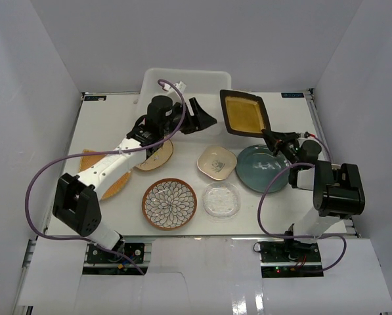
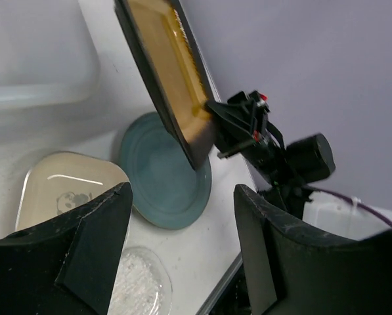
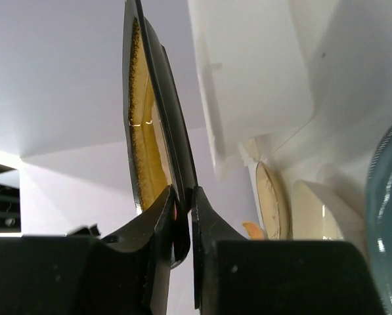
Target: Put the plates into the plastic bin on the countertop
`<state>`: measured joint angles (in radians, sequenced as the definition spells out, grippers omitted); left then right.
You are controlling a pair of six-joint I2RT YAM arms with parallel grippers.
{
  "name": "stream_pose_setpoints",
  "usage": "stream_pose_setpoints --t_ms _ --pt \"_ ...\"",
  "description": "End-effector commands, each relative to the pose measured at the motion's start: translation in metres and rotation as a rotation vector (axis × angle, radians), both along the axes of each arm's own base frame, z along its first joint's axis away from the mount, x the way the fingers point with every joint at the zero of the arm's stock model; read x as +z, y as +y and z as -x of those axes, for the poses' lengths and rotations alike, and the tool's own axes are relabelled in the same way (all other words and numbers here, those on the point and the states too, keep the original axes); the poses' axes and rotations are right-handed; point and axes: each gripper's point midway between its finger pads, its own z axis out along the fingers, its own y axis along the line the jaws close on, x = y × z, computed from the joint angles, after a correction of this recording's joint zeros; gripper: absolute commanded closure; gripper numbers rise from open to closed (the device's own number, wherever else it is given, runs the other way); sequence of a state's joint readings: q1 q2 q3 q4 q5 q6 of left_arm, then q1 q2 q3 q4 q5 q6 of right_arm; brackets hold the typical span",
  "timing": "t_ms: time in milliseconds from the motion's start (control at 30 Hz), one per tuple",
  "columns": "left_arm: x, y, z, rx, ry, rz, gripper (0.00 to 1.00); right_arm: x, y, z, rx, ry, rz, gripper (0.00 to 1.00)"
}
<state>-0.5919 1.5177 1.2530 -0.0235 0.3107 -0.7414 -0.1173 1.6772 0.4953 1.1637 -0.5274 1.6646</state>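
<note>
My right gripper (image 1: 269,136) is shut on the rim of the black-rimmed yellow square plate (image 1: 245,113) and holds it tilted in the air, right of the plastic bin (image 1: 186,82). In the right wrist view the fingers (image 3: 184,193) pinch the plate's edge (image 3: 146,125). My left gripper (image 1: 202,118) is open and empty, hovering just in front of the bin; its view shows the yellow plate (image 2: 166,62) past the open gripper (image 2: 182,197). On the countertop (image 1: 284,203) lie the blue-green round plate (image 1: 262,168), cream squarish bowl (image 1: 217,162), clear glass dish (image 1: 222,199), petal-patterned plate (image 1: 169,203), cream floral plate (image 1: 157,156) and tan fan-shaped plate (image 1: 107,174).
The left arm (image 1: 110,164) stretches over the fan-shaped and floral plates, hiding parts of them. White walls close in the back and both sides. Metal rails edge the table. The bin looks empty from above.
</note>
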Motion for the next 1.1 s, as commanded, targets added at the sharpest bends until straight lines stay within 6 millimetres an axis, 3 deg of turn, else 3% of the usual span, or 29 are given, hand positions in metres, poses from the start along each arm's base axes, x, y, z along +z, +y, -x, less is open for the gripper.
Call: stream_pose_setpoints --t_ms 0,33,233,367,500,533,567,600,667,733,767,833,867,900,967,1000,1067 --pt "0.013 0.007 -0.022 0.038 0.003 0.008 0.27 0.149 0.019 0.053 0.080 -0.682 0.051 0.92" --pt "0.005 0.008 -0.032 0.041 0.019 0.008 0.27 0.146 0.025 0.054 0.094 -0.670 0.061 0.92" --pt "0.020 -0.022 -0.044 -0.125 0.031 0.122 0.27 0.149 0.053 0.069 0.165 -0.670 0.132 0.92" --pt "0.008 -0.026 -0.049 -0.129 0.042 0.123 0.31 0.151 0.055 0.072 0.155 -0.669 0.188 0.92" --pt "0.001 -0.021 -0.050 -0.098 0.035 0.107 0.66 0.158 0.066 0.080 0.177 -0.689 0.203 0.92" --pt "-0.002 -0.018 -0.051 -0.089 0.039 0.103 0.85 0.159 0.068 0.082 0.180 -0.693 0.205 0.92" --pt "-0.001 -0.016 -0.052 -0.082 0.036 0.103 0.93 0.156 0.069 0.081 0.182 -0.676 0.209 0.92" --pt "0.001 -0.015 -0.052 -0.076 0.031 0.102 0.99 0.153 0.069 0.080 0.180 -0.672 0.225 0.92" --pt "0.005 -0.010 -0.056 -0.066 0.021 0.106 1.00 0.149 0.070 0.079 0.179 -0.657 0.243 0.92" --pt "0.008 -0.002 -0.064 -0.049 0.026 0.116 1.00 0.142 0.072 0.077 0.181 -0.631 0.276 0.83" --pt "0.014 0.001 -0.069 -0.042 0.028 0.131 1.00 0.139 0.073 0.077 0.189 -0.625 0.291 0.67" --pt "0.018 0.014 -0.084 -0.032 0.071 0.194 1.00 0.132 0.073 0.075 0.194 -0.599 0.337 0.52" --pt "0.019 0.020 -0.091 -0.028 0.087 0.218 1.00 0.130 0.073 0.074 0.195 -0.592 0.356 0.37" --pt "0.032 0.023 -0.099 -0.032 0.069 0.250 1.00 0.127 0.073 0.074 0.200 -0.585 0.377 0.33" --pt "0.031 0.039 -0.120 -0.009 0.091 0.277 1.00 0.119 0.072 0.073 0.213 -0.557 0.442 0.21" --pt "0.046 0.051 -0.133 0.016 0.064 0.286 1.00 0.115 0.072 0.074 0.218 -0.548 0.456 0.18" --pt "0.044 0.062 -0.152 0.047 0.062 0.288 1.00 0.107 0.071 0.080 0.222 -0.543 0.495 0.13"
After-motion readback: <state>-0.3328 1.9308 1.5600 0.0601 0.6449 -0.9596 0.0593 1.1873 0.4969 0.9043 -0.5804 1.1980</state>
